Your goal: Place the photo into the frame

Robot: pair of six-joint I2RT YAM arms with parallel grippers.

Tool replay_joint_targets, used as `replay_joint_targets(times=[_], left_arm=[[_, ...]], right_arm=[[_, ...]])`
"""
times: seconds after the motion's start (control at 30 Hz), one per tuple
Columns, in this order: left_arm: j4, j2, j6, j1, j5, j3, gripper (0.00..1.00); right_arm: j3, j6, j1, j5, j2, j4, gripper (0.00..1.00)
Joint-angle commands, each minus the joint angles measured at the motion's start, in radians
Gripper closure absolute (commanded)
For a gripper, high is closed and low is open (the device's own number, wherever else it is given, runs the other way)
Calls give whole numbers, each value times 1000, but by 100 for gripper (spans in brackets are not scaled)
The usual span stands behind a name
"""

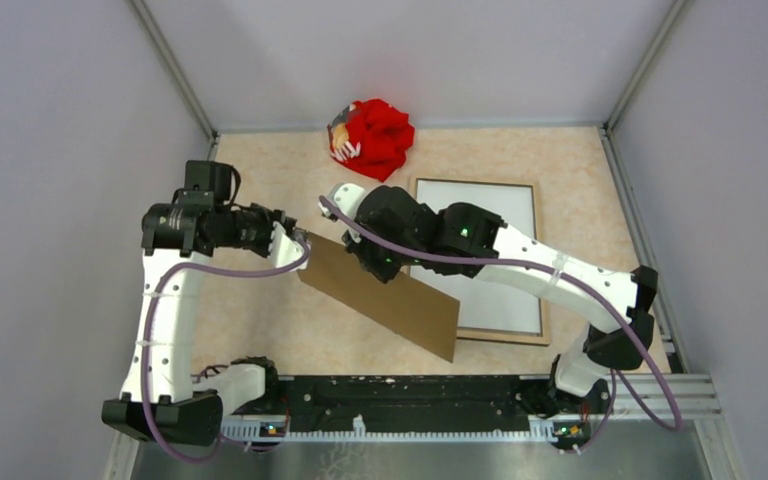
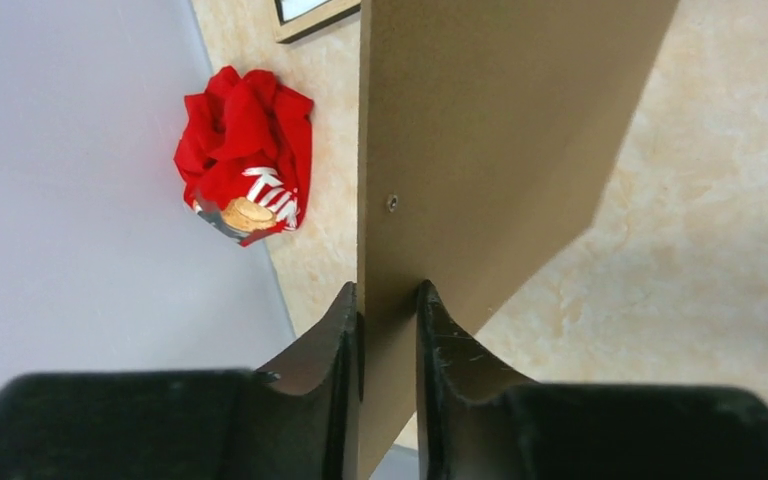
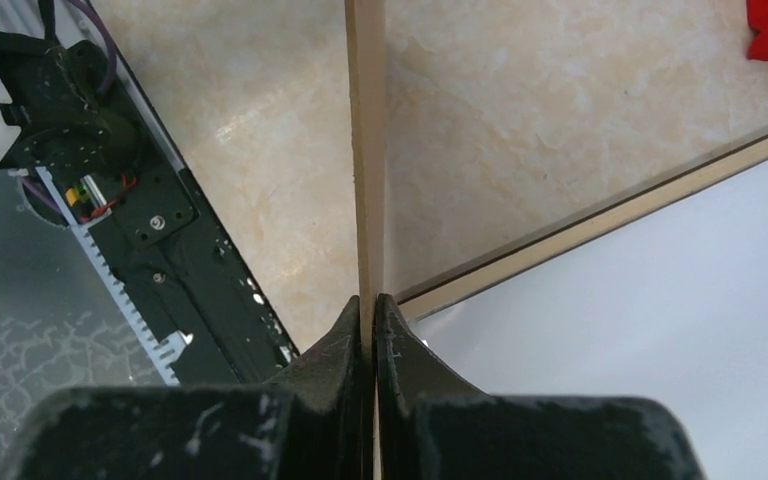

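The photo (image 1: 390, 295) is being held above the table (image 1: 250, 320), tilted, with its brown board back turned upward. It is being carried on a diagonal from the left-centre of the table toward the near-left corner of the frame (image 3: 620, 212).

Its far-left end is being closed on by the left gripper (image 2: 385, 297). The fingers (image 2: 338, 335) are on either side of the board, close to a small screw in it. The far long edge is being clamped by the right gripper (image 3: 370, 305), whose jaws are drawn almost together on the thin board edge.

The frame is lying flat on the right half of the table, with its light wood rim facing up around a pale panel. It is being crossed by the right arm.

From overhead, the photo's near-right corner is seen overlapping the frame's left rim. Whether the two are touching there cannot be told.

Bare tabletop is showing to the left of the board and between the board and the black rail (image 1: 410, 395) at the near edge. A narrow strip is also showing between the frame's right rim and the side wall.

A red cloth bundle (image 1: 375, 138) is lying against the far wall, well apart from the photo and near the frame's far-left corner.
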Motion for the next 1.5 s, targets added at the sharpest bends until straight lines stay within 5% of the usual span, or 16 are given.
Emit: replay_joint_targets(times=[0.0,0.07,0.27,0.57,0.67,0.87,1.07,1.27,1.47], left_arm=[[-66,20,56,-2,-21,21,89],[-85,15,88,-2,-39,38,100],[-85,-63,221,-2,-46,65,100],[-69,-146,418,-2,-159,165,100],[106,-221,428,-2,-74,120,100],[703,-459,522,-2,244,-308,100],[1102,-525,563,-2,518,-540,100],[1182,-528,605,-2,561,-572,100],[1289,-551,515,-2,581,-595,100]], right_arm=[[54,70,15,-104,-50,126,96],[73,108,15,-185,-47,135,85],[52,227,15,-403,-108,264,54],[117,310,-17,-309,-160,232,39],[46,378,-135,-253,-218,240,33],[-207,440,-430,-418,-349,391,31],[-269,305,-518,-335,-419,296,18],[-338,271,-795,-440,-487,283,9],[-501,317,-1115,-820,-451,412,10]])
